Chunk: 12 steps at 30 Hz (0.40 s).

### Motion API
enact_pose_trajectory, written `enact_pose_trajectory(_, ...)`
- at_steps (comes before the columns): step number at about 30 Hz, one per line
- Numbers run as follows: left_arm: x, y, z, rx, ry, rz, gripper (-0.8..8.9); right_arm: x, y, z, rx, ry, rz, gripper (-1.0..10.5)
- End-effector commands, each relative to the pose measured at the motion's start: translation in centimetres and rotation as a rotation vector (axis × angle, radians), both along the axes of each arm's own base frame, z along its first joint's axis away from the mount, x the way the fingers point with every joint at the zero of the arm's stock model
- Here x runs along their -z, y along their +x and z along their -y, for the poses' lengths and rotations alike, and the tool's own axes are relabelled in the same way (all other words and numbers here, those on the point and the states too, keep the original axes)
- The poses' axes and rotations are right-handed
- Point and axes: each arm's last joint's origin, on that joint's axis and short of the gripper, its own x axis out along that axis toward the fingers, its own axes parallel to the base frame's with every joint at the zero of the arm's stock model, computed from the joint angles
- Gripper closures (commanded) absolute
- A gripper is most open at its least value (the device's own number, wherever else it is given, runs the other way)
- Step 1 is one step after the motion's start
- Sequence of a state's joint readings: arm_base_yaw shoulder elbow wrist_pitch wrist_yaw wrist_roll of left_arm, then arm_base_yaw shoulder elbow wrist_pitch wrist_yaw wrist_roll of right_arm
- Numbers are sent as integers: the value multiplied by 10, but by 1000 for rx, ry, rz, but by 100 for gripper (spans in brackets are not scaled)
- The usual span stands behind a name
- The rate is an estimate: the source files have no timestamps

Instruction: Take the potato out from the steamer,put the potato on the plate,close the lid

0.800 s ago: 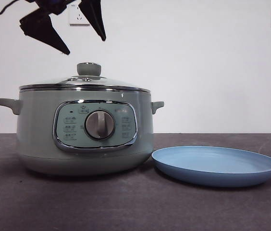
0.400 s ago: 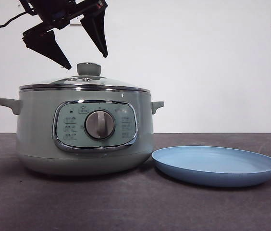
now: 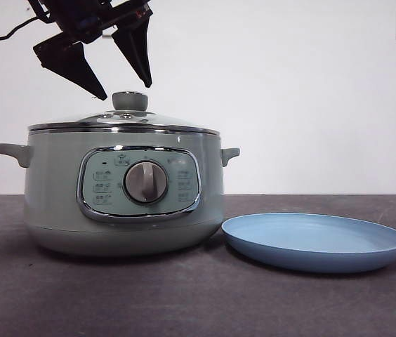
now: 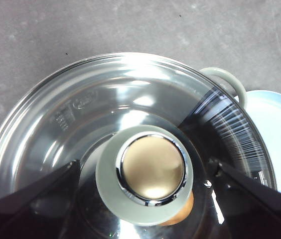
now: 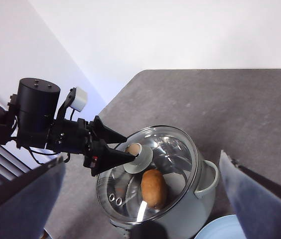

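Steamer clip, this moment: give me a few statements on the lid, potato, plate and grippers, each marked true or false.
1. The lid sits closed on the steamer. True.
2. The potato lies on the plate. False: it is inside the steamer, seen through the glass; the plate holds nothing.
3. The left gripper is open above the lid's knob. True.
4. The left gripper is clamped on the knob. False: its jaws stand apart on either side, not touching.
5. The right gripper is shut on the potato. False: it is open, high above the pot.
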State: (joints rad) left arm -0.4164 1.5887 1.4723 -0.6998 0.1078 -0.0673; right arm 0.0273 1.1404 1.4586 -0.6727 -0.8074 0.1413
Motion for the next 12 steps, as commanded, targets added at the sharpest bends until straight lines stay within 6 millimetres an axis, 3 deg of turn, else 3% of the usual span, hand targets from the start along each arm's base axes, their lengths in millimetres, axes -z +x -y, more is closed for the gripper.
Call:
enact_pose_trajectory(1, 10, 6, 5, 16, 23, -23, 387, -2, 0, 0, -1, -6, 16, 321)
enact_pose_trajectory(7, 15, 9, 12, 21, 36, -16, 412, -1, -1, 0, -1, -6, 8, 321)
enact_pose_trajectory(12, 15, 9, 13, 6, 58, 2, 734, -1, -1, 0, -1, -7, 3, 322)
